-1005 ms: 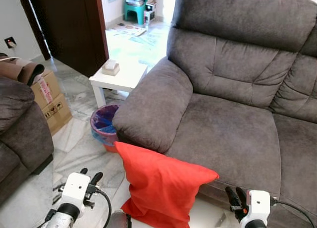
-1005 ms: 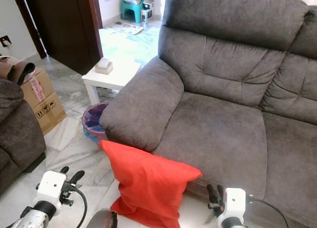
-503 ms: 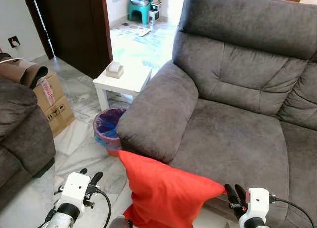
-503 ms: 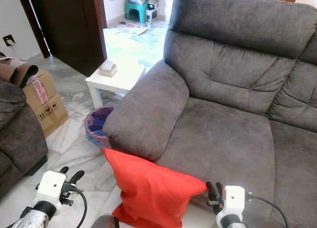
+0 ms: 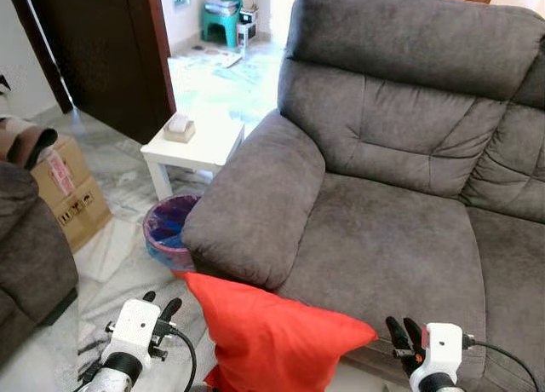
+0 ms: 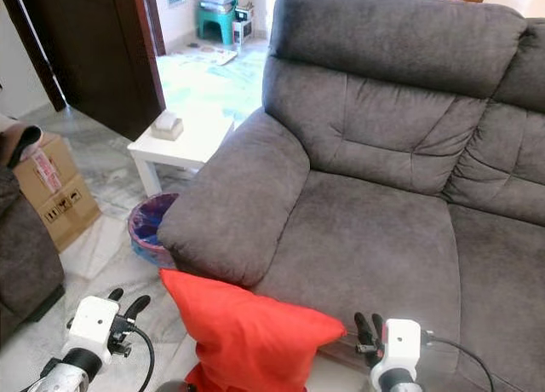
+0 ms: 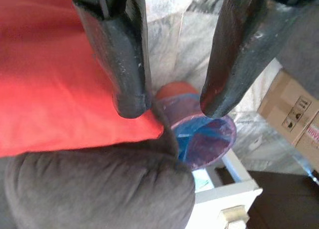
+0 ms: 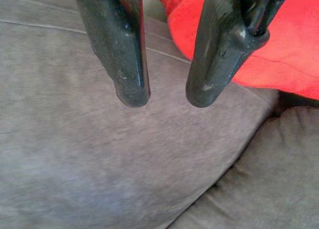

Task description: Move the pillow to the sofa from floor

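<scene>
Beside the red pillow (image 5: 272, 341), both grippers' fingers (image 7: 127, 55) gape apart, holding nothing.

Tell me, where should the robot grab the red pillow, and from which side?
Probably by its two upper corners, one gripper each. The red pillow stands propped against the sofa front, its corners sticking out sideways. The left gripper could come in from the left, and the right gripper from the right, near the pointed right corner. Both are open.
</scene>
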{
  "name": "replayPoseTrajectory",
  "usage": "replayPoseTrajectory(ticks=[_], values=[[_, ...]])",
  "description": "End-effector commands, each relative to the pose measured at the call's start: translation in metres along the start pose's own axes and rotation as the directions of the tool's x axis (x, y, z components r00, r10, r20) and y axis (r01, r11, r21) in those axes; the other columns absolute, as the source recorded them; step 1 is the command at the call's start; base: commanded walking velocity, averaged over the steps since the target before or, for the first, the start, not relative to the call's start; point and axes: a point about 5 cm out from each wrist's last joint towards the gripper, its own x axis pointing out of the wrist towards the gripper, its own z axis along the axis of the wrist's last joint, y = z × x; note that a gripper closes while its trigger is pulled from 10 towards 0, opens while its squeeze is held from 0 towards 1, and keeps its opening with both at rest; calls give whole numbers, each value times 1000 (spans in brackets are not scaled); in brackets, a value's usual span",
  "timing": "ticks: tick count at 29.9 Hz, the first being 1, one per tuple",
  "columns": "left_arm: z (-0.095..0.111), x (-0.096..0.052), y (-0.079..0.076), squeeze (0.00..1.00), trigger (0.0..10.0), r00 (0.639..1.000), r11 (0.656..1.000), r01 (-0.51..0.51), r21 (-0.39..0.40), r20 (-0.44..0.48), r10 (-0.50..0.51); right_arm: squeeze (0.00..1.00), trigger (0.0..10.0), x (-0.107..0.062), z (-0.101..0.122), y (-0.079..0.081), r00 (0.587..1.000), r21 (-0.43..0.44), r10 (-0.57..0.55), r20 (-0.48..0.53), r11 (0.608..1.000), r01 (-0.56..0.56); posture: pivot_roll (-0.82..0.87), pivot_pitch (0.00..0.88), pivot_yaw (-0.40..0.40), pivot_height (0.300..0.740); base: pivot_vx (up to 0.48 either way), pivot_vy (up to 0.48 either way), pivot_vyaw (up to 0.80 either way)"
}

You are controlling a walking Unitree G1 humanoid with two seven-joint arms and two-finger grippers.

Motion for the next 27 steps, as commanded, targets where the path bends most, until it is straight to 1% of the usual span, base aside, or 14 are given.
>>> replayPoseTrajectory(ticks=[1, 9, 10, 11, 12, 13, 14, 15, 16, 17, 19, 23, 24, 27], values=[[-3, -3, 1, 0, 10000, 1000, 1000, 0, 9, -10, 0, 0, 10000, 0, -1, -1, 1000, -2, -3, -11, 1000, 3, 162, 101, -32, 637, 0, 0, 0], [-17, -8, 1, 0, 10000, 998, 999, -2, 46, -69, 5, 0, 10000, 3, -2, -3, 998, -47, 3, -64, 999, -6, 163, 98, -33, 637, 0, 0, 0], [-29, -19, 5, 0, 10000, 992, 996, -30, 85, -117, 40, 0, 10000, 7, 6, -8, 998, -58, -12, -58, 998, 9, 168, 100, -31, 637, 0, 0, 0], [-29, -19, 5, 0, 10000, 992, 996, -30, 85, -117, 40, 0, 10000, 7, 6, -8, 998, -58, -12, -58, 998, 9, 168, 100, -31, 637, 0, 0, 0], [-41, -29, 9, 0, 10000, 982, 990, -83, 112, -157, 100, 0, 10000, 12, 13, -11, 999, -65, -16, -47, 998, 13, 172, 101, -31, 637, 0, 0, 0], [-41, -29, 9, 0, 10000, 982, 990, -83, 112, -157, 100, 0, 10000, 12, 13, -11, 999, -65, -16, -47, 998, 13, 172, 101, -31, 637, 0, 0, 0], [-48, -35, 13, 0, 10000, 971, 984, -124, 132, -187, 147, 0, 10000, 15, 18, -12, 999, -61, -22, -37, 998, 20, 174, 102, -31, 637, 0, 0, 0], [-48, -35, 13, 0, 10000, 971, 984, -124, 132, -187, 147, 0, 10000, 15, 18, -12, 999, -61, -22, -37, 998, 20, 174, 102, -31, 637, 0, 0, 0], [-54, -41, 17, 0, 10000, 958, 976, -167, 142, -209, 194, 0, 10000, 17, 22, -13, 999, -55, -26, -28, 998, 25, 173, 103, -30, 637, 0, 0, 0], [-54, -41, 17, 0, 10000, 958, 976, -167, 142, -209, 194, 0, 10000, 17, 22, -13, 999, -55, -26, -28, 998, 25, 173, 103, -30, 637, 0, 0, 0], [-59, -51, 24, 0, 10000, 932, 958, -249, 145, -234, 278, 0, 10000, 25, 31, -10, 1000, -44, -9, -17, 999, 8, 188, 108, -35, 637, 0, 0, 0], [-56, -52, 28, 0, 10000, 927, 950, -283, 130, -217, 305, 0, 10000, 32, 37, -2, 999, -39, 36, -20, 999, -37, 194, 110, -34, 637, 0, 0, 0], [-47, -45, 30, 0, 10000, 941, 954, -281, 105, -163, 295, 0, 10000, 38, 39, 7, 998, -35, 66, -22, 997, -67, 199, 110, -36, 637, 0, 0, 0], [-31, -35, 29, 0, 10000, 954, 958, -283, 56, -88, 287, 0, 10000, 40, 39, 12, 998, -23, 64, -10, 998, -65, 201, 111, -35, 637, 0, 0, 0]])
